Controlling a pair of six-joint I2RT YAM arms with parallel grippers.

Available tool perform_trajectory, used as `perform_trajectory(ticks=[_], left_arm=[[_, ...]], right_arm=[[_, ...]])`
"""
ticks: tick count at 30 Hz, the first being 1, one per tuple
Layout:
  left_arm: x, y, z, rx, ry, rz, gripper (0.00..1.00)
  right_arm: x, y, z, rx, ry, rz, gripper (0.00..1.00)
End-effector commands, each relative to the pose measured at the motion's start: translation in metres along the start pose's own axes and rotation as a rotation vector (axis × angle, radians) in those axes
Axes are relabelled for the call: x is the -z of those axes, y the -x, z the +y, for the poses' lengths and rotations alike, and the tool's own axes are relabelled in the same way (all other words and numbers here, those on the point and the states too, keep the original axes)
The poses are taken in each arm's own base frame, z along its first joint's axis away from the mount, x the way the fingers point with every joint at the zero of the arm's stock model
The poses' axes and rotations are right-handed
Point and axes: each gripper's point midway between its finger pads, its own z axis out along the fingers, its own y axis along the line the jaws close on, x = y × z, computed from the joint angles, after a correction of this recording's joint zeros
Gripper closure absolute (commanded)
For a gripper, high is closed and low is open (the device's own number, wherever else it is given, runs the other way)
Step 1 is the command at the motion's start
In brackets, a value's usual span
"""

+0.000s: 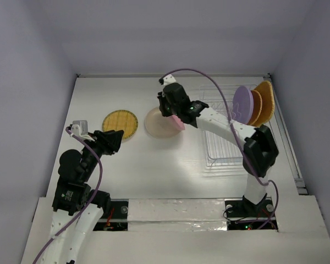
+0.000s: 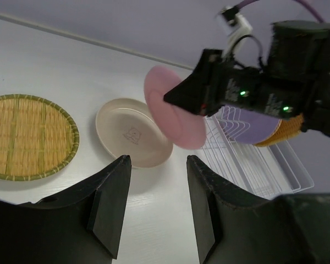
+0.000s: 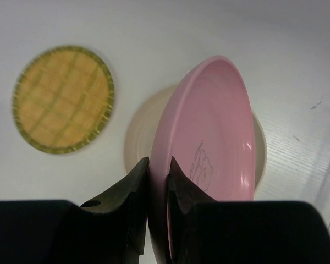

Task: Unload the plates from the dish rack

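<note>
The right gripper is clamped on the rim of the pink plate, one finger on each face. It holds the plate on edge and tilted, with the hollow side facing right in the right wrist view. The pink plate hangs in the air over the cream plate, which lies flat on the table with its open side up. From above, the right gripper sits at the end of an arm stretched from the right base toward the middle of the table, and the pink plate overlaps the right edge of the cream plate. The yellow plate lies flat just to the left of the cream one, near it but not touching. The left gripper has its jaws parted with nothing between them. It hovers on the near side of the two flat plates, and in the top view it is beside the near edge of the yellow plate. The dish rack stands on the right side of the table. At its far end a purple plate stands upright in the dividers, with orange plates right behind it.
</note>
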Motion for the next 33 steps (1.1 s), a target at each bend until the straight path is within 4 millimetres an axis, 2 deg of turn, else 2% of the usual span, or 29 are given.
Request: perform_trajectory(ticks=[1, 2, 4, 6, 8, 9, 11, 12, 13, 15, 16, 19, 22, 23, 24, 25, 26, 27, 28, 29, 30, 31, 32, 33], left_arm=[[-0.003, 0.008, -0.004, -0.005, -0.019, -0.031, 0.58], [-0.003, 0.009, -0.004, -0.005, -0.019, -0.033, 0.58], [-0.003, 0.008, -0.004, -0.005, -0.019, -0.031, 0.58], [-0.003, 0.009, -0.005, -0.005, -0.02, -0.032, 0.58], [-0.003, 0.008, -0.004, -0.005, -0.019, -0.03, 0.58], [-0.003, 0.008, -0.004, -0.005, -0.021, -0.03, 0.58], [-0.003, 0.008, -0.004, -0.005, -0.02, -0.029, 0.58], [-0.003, 0.008, -0.005, -0.005, -0.022, -0.029, 0.58], [-0.003, 0.008, -0.004, -0.005, -0.02, -0.029, 0.58], [-0.003, 0.008, -0.004, -0.005, -0.019, -0.031, 0.58], [-0.003, 0.008, -0.004, -0.005, -0.021, -0.028, 0.58], [-0.003, 0.008, -0.004, -0.005, -0.02, -0.029, 0.58], [-0.003, 0.008, -0.004, -0.004, -0.016, -0.028, 0.58], [-0.003, 0.008, -0.003, -0.004, -0.014, -0.029, 0.58], [-0.003, 0.009, -0.004, -0.005, -0.016, -0.031, 0.58], [-0.003, 0.008, -0.003, -0.004, -0.014, -0.029, 0.58], [-0.003, 0.009, -0.004, -0.003, -0.016, -0.031, 0.58], [-0.003, 0.009, -0.004, -0.005, -0.016, -0.031, 0.58], [-0.003, 0.009, -0.004, -0.005, -0.015, -0.032, 0.58], [-0.003, 0.008, -0.004, -0.005, -0.015, -0.03, 0.58], [-0.002, 0.009, -0.004, -0.004, -0.015, -0.033, 0.58], [-0.002, 0.009, -0.004, -0.005, -0.017, -0.033, 0.58], [-0.002, 0.009, -0.004, -0.005, -0.016, -0.035, 0.58], [-0.002, 0.009, -0.004, -0.004, -0.017, -0.034, 0.58]], right_arm=[[-0.003, 0.029, 0.011, 0.118, -0.077, -0.086, 1.0], [-0.014, 0.016, 0.015, 0.14, -0.078, -0.062, 1.0], [-0.023, 0.009, 0.02, 0.17, -0.078, -0.057, 1.0], [-0.036, -0.01, 0.022, 0.193, -0.083, -0.021, 1.0], [-0.041, -0.025, 0.025, 0.225, -0.112, -0.004, 1.0], [-0.046, -0.039, 0.03, 0.26, -0.12, 0.018, 1.0], [-0.047, -0.05, 0.027, 0.3, -0.173, 0.032, 1.0], [-0.047, -0.061, 0.03, 0.327, -0.181, 0.048, 0.95], [-0.048, -0.067, 0.025, 0.335, -0.203, 0.063, 0.91], [-0.045, -0.072, 0.024, 0.344, -0.222, 0.068, 0.8], [-0.044, -0.077, 0.021, 0.338, -0.227, 0.077, 0.61], [-0.034, -0.071, 0.02, 0.308, -0.231, 0.07, 0.3], [-0.016, -0.052, 0.019, 0.266, -0.236, 0.033, 0.25], [-0.01, -0.046, 0.019, 0.253, -0.233, 0.016, 0.25], [0.003, -0.03, 0.021, 0.22, -0.223, -0.019, 0.25], [0.01, -0.025, 0.022, 0.201, -0.215, -0.031, 0.26], [0.015, -0.024, 0.014, 0.185, -0.22, -0.032, 0.27], [0.029, -0.011, 0.014, 0.158, -0.209, -0.064, 0.27], [0.035, -0.007, 0.006, 0.12, -0.219, -0.075, 0.34], [0.04, -0.015, -0.006, 0.111, -0.242, -0.06, 0.42], [0.045, -0.013, -0.022, 0.084, -0.274, -0.069, 0.53], [0.064, 0.001, -0.034, 0.029, -0.292, -0.115, 0.83], [0.073, 0.003, -0.052, -0.004, -0.327, -0.132, 0.93], [0.078, -0.014, -0.074, -0.028, -0.362, -0.106, 0.99]])
